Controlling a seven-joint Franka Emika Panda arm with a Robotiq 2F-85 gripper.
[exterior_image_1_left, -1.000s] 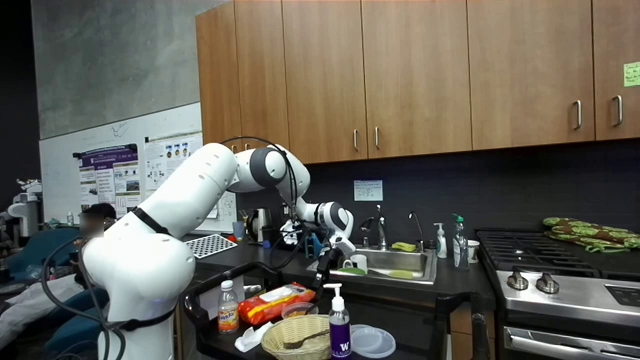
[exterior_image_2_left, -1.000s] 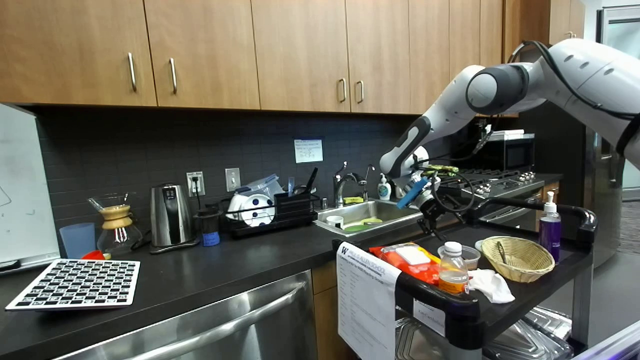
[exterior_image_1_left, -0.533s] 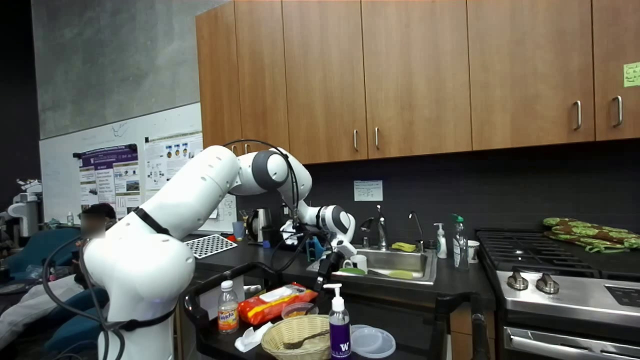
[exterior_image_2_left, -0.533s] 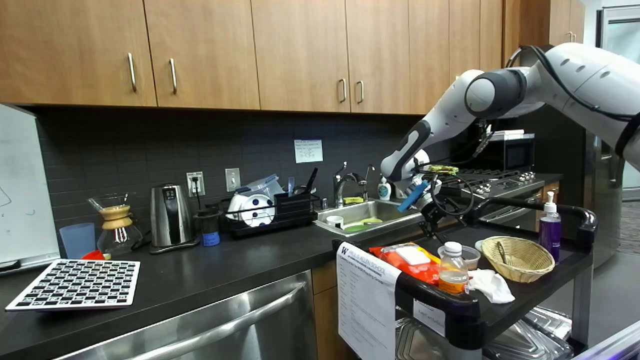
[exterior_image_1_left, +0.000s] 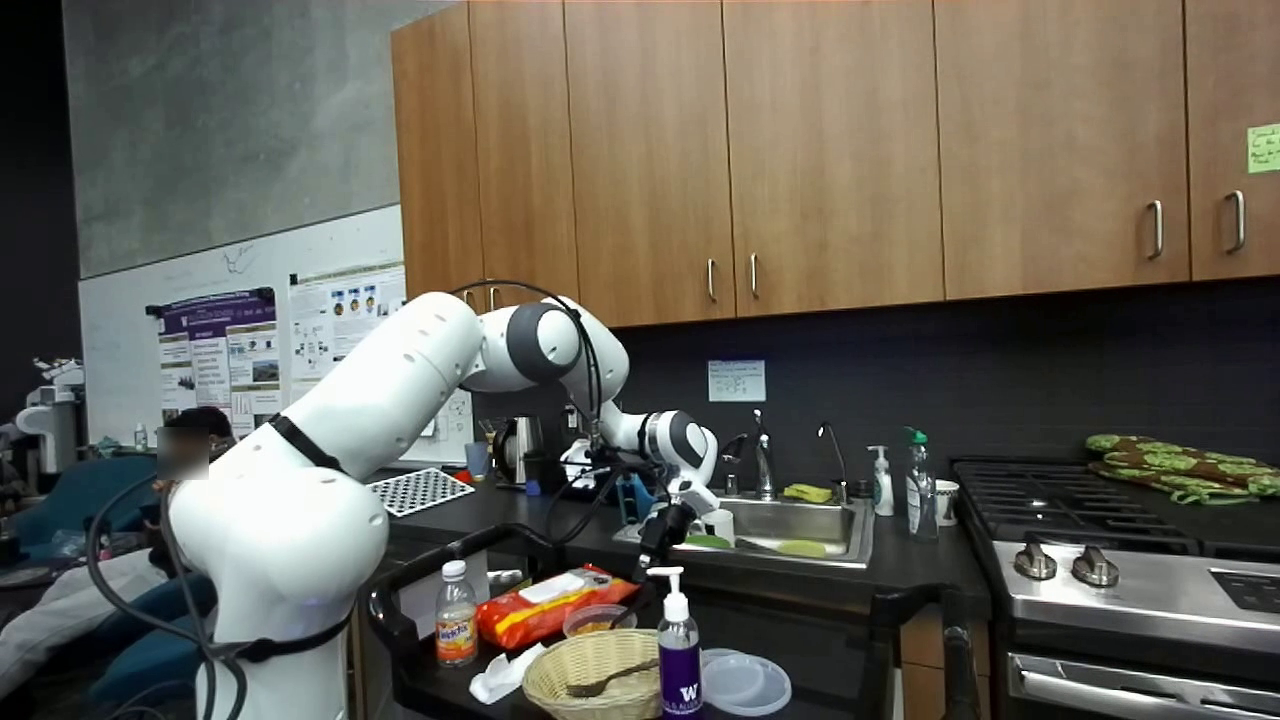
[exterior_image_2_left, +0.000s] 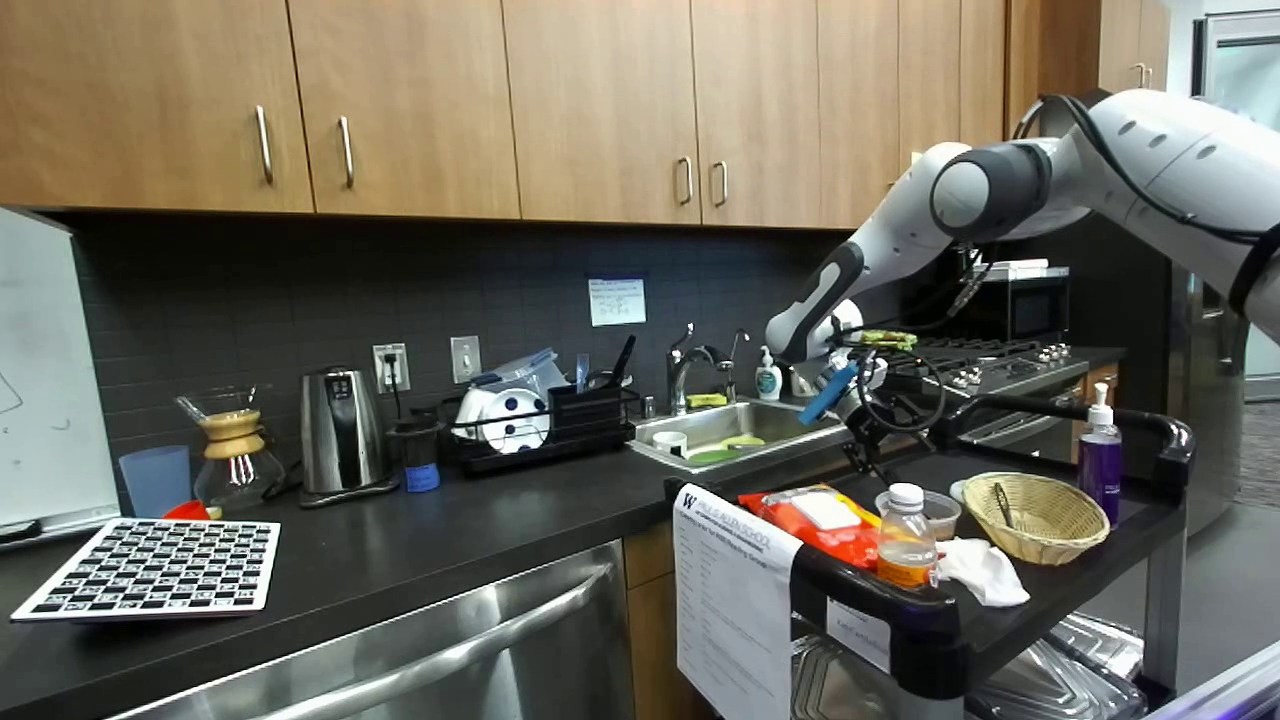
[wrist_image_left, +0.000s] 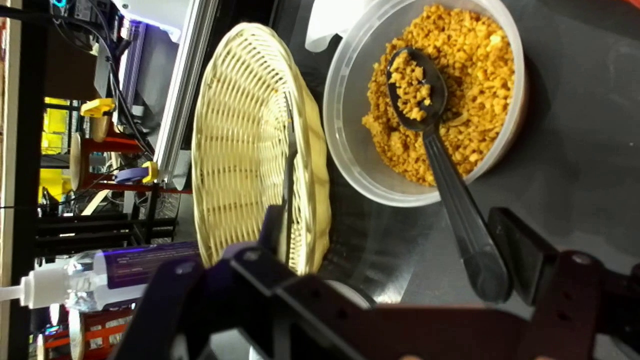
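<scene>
In the wrist view, the gripper (wrist_image_left: 391, 227) stands with its fingers wide apart. A black spoon (wrist_image_left: 446, 167) lies slantwise in a round plastic tub (wrist_image_left: 342, 135) of orange-brown crumbs (wrist_image_left: 482, 85). The spoon's bowl, with some crumbs in it, points to the top of the picture and slightly left; its long axis runs down and right, the handle crossing the rim and sticking out. The handle's end lies just inside the right-hand finger (wrist_image_left: 520, 252); whether they touch cannot be told. A wicker basket (wrist_image_left: 225, 150) holding a fork (wrist_image_left: 290, 170) sits just left of the tub. In an exterior view, the gripper slants down over the cart (exterior_image_1_left: 820, 640), near a red packet (exterior_image_1_left: 548, 607) and a pump bottle (exterior_image_1_left: 680, 655). In an exterior view, it hangs near the tub, with a juice bottle (exterior_image_2_left: 905, 545) and a white napkin (exterior_image_2_left: 983, 572) on the near side.
</scene>
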